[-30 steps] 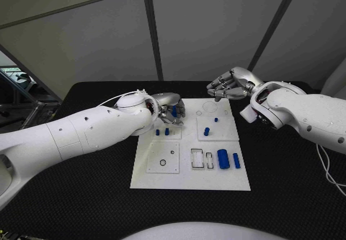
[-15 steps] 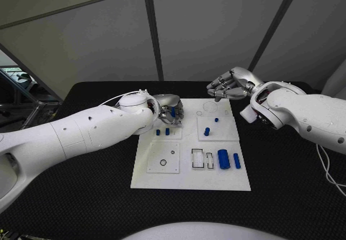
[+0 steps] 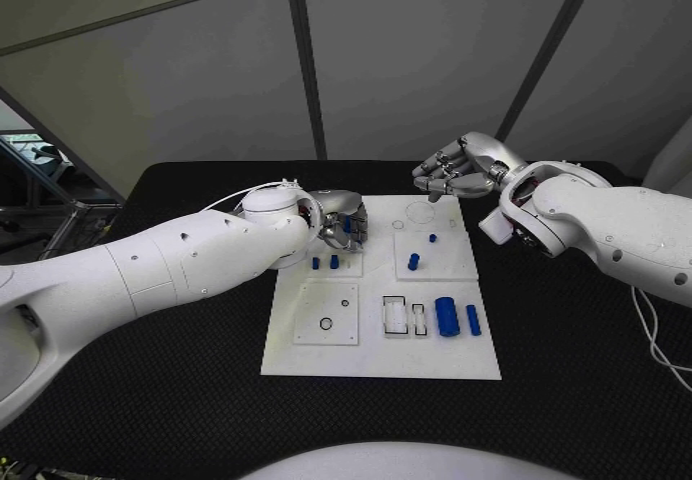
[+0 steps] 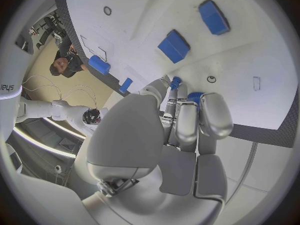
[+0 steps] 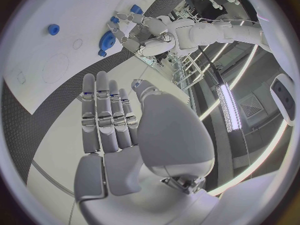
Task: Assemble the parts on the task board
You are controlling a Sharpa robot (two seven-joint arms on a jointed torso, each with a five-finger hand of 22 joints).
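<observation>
Held part: a small blue part (image 4: 176, 81) is pinched at the tips of the left hand (image 3: 340, 222), over the task board's far-left area, at about 11 o'clock from the board's centre.
Risk: I judge the part could tilt or slip as it goes in, since the grip is only at the fingertips and the fingers hide the seat from the head view; a skewed entry could jam it or flick it onto the tabletop (image 3: 173, 400).
Look of part: short, blue, round-ended; mostly hidden by the fingers.
Task board: white plate (image 3: 378, 360) at mid-tabletop, with outlined recesses.
Other parts: two small blue parts (image 3: 325, 264) stand just near of the left hand; a large blue cylinder (image 3: 446, 317) and a slim blue bar (image 3: 473, 320) lie at 4 o'clock.
Right hand: right hand (image 3: 459, 165) hovers past the board's far edge at 1 o'clock, fingers curled in, holding nothing.
</observation>
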